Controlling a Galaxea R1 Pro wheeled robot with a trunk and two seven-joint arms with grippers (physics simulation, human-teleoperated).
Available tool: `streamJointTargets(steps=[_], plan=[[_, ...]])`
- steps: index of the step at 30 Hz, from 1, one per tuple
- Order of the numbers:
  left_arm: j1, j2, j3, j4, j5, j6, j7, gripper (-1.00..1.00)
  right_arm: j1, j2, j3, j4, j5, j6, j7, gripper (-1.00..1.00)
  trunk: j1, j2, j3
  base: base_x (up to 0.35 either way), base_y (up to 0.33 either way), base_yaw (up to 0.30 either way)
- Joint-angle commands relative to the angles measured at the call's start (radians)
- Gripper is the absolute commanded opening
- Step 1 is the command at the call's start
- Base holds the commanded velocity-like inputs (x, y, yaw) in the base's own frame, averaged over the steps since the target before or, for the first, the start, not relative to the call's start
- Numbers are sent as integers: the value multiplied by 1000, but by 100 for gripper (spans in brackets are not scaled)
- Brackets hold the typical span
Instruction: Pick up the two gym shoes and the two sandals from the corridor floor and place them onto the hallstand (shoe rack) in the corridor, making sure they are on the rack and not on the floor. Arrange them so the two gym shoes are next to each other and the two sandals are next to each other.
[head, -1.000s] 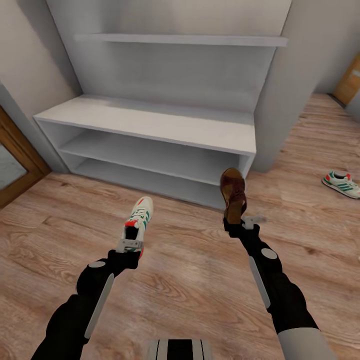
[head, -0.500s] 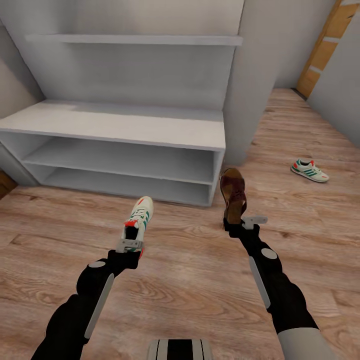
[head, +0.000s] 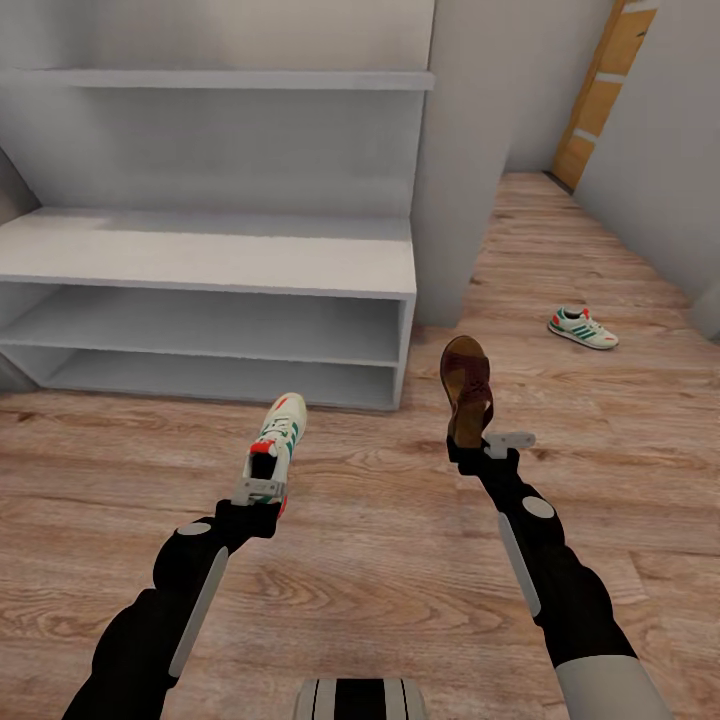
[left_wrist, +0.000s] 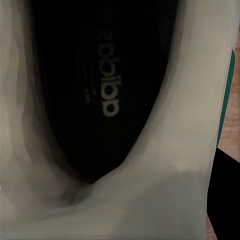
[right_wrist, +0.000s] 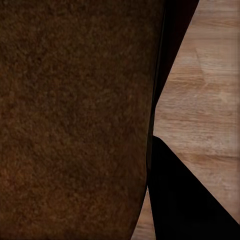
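View swings rightward over last second: hallstand (head: 210, 262) slides toward 9 o'clock, second gym shoe (head: 582, 327) on corridor floor (head: 380, 560) drifts inward at 2 o'clock. Camera/base turn, not object motion; judged as heading for floor shoe or re-aiming at rack.
Left hand (head: 262, 490) clamped on heel of gym shoe (head: 281, 428), toe pointing 12 o'clock.
Right hand (head: 487, 447) closed on sandal (head: 467, 390), held clear of floor.
Bench top bare; nothing placed yet.

Held gym shoe (head: 280, 428) and sandal (head: 467, 388); second gym shoe (head: 582, 327) on floor (head: 380, 540).
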Motion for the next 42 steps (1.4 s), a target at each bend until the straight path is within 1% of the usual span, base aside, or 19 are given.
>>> streamJointTargets(steps=[1, 11, 14, 15, 17, 21, 23, 25, 26, 28, 29, 30, 31, 33, 35, 37, 39, 42], plan=[[0, 0, 0, 0, 0, 0, -1, -100, 0, 0, 0, 0, -3, 0, -1, -100, 0, 0, 0, 0, 0, -4], [0, 1, 3, 0, 0, 0, -1, -100, 0, -3, -1, 0, -4, 0, -1, -100, 0, 0, 0, 0, 0, 0], [-1, 1, 15, 0, 0, 0, 0, -100, 0, -3, -1, 0, -3, 0, -1, -100, 0, 0, 0, 0, 0, 0], [-1, 1, 29, 0, 0, 1, 0, -100, 0, -3, -1, -1, -2, 1, -1, -100, 0, 0, 0, 0, 0, 0], [-5, 1, 73, 2, 1, 2, 0, -100, 0, -4, -2, -3, -3, 12, -1, -100, 0, 0, 0, 0, 0, 0], [-20, 3, 197, 5, 2, 7, -2, -100, 0, -6, -4, -5, -3, 73, -1, -100, 0, 0, 0, 0, 0, 0], [-64, 4, 236, 6, 2, 9, -3, -100, 0, -8, -5, -6, -3, 100, -1, -100, 0, 0, 0, 0, 0, 0], [-106, 7, 256, 6, 1, 11, -4, -100, 0, -9, -6, -6, -3, 120, -1, -100, 0, 0, 0, 0, 0, 0], [-143, 12, 261, 6, 2, 12, -4, -100, 0, -9, -6, -6, -3, 126, -1, -100, 0, 0, 0, 0, 0, 0], [-189, 19, 261, 16, 2, 13, -5, -100, 0, -9, -7, -6, -3, 129, -1, -100, 0, 0, 0, 0, 0, 0], [-220, 22, 259, 34, 1, 13, -5, -100, 0, -9, -7, -6, -3, 129, -1, -100, 0, 0, 0, 0, 0, 0], [-270, 24, 258, 88, 1, 14, -6, -100, 0, -9, -7, -6, -3, 130, -1, -100, 0, 0, 0, 0, 0, 0], [-291, 24, 258, 113, 1, 14, -10, -100, 0, -9, -8, -6, -3, 130, -1, -100, 0, 0, 0, 0, 0, 0], [-327, 24, 258, 167, 1, 13, -50, -100, 0, -9, -8, -6, -3, 130, -1, -100, 0, 0, 0, 0, 0, 0], [-365, 24, 260, 216, 0, 13, -122, -100, 0, -9, -8, -6, -3, 130, -1, -100, 0, 0, 0, 0, 0, 0], [-402, 24, 261, 255, -3, 13, -172, -100, 0, -9, -8, -6, -3, 130, -1, -100, 0, 0, 0, 0, 0, 0], [-437, 25, 261, 292, -7, 13, -193, -100, 0, -9, -8, -6, -3, 130, -1, -100, 0, 0, 0, 0, 0, 0], [-498, 25, 260, 365, -10, 13, -204, -100, 0, -9, -8, -6, -3, 130, -1, -100, 0, 0, 0, 0, 0, 0]])
